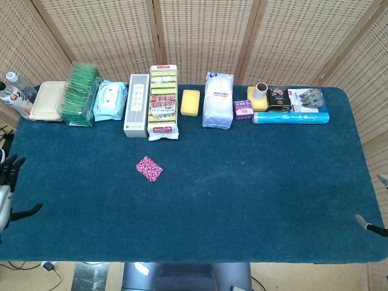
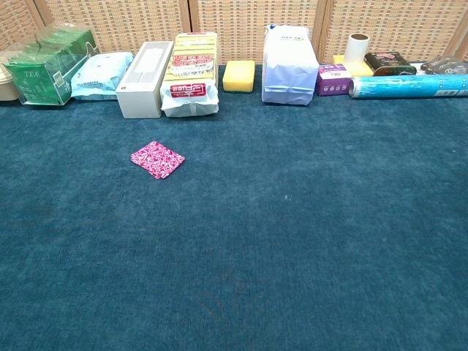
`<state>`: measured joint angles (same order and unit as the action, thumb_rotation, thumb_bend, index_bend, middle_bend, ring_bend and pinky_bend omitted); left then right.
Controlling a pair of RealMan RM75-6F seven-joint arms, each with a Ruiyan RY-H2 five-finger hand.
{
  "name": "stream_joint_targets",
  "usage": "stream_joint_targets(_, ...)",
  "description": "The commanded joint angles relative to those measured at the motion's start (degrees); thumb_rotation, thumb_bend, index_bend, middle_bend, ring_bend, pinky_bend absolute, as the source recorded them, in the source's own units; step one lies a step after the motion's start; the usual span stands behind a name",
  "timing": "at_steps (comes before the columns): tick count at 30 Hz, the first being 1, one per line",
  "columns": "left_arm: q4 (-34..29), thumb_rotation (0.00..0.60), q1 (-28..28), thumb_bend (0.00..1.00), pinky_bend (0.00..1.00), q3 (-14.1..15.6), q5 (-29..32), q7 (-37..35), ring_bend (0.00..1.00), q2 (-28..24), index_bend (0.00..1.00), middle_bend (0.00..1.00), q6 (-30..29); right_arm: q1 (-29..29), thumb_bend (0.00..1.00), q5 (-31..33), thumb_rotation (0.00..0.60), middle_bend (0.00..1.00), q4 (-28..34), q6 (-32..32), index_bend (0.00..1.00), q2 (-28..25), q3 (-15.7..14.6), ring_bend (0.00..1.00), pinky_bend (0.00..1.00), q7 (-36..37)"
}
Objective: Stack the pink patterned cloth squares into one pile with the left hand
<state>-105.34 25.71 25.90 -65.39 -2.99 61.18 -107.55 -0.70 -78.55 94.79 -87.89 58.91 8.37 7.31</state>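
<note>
The pink patterned cloth squares (image 1: pixel 149 168) lie as one pile on the blue table (image 1: pixel 254 182), apparently finished, while the left hand (image 1: pixel 7 188), fingers spread and empty, sits well apart at the table's left edge.

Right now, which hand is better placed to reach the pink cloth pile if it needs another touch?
Left. The left hand, fingers spread, sits at the table's left edge, the same side as the pink cloth pile. Only the fingertips of the right hand show at the far right edge.
</note>
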Motion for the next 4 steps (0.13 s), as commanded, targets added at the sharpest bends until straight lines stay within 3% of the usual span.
stream_joint_targets(1,4.5,0.6,-6.6,0.07,0.03,-1.2,-5.6,-4.7,0.0,-0.2,0.0,0.0,-1.6,-0.1,0.02,0.0,0.6,0.04,0.1,-0.1,0.11,0.2,-0.1,0.0,0.0,-0.5)
stream_joint_targets(4,6.1,0.6,-7.8,0.07,0.03,-3.3,-6.2,-4.1,0.0,0.1,0.0,0.0,0.8,-0.1,0.02,0.5,0.6,0.04,0.6,0.5,0.09,0.2,-0.5,0.0,0.0,-1.8)
